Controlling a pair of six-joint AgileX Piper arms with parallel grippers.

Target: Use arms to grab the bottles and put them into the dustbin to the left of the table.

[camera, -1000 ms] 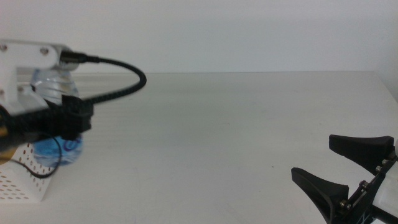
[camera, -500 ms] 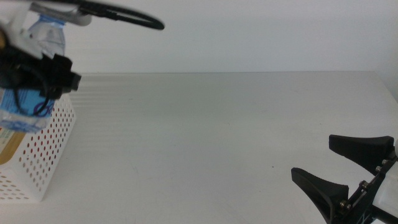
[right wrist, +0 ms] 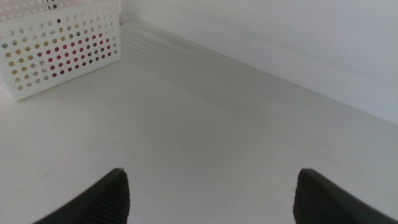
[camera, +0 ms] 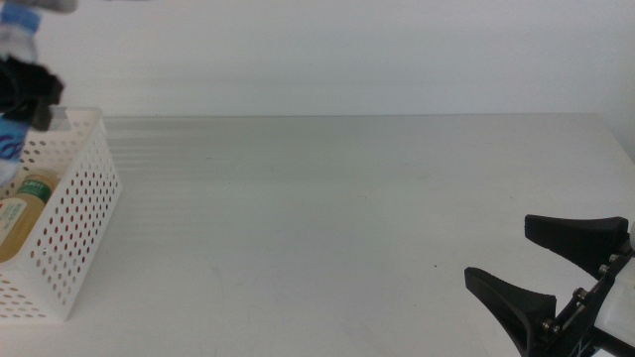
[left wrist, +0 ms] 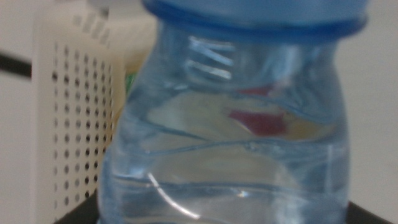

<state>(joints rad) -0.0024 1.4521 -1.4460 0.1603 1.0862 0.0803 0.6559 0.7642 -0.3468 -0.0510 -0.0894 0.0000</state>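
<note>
My left gripper is at the middle view's far top left, above the white perforated dustbin, mostly out of frame. It is shut on the clear blue-capped water bottle, which fills the left wrist view; the dustbin stands behind it. The yellow tea bottle lies inside the dustbin. Something red shows through the water bottle, and red shows through the dustbin's holes in the right wrist view. My right gripper is open and empty low at the table's right, also seen in its own wrist view.
The white table stretches between the dustbin and the right gripper, with its far edge against a white wall. The dustbin stands at the table's left edge.
My left gripper has lifted the water bottle up and to the left, from beside the dustbin to above it, nearly out of view. The right arm has not moved.
</note>
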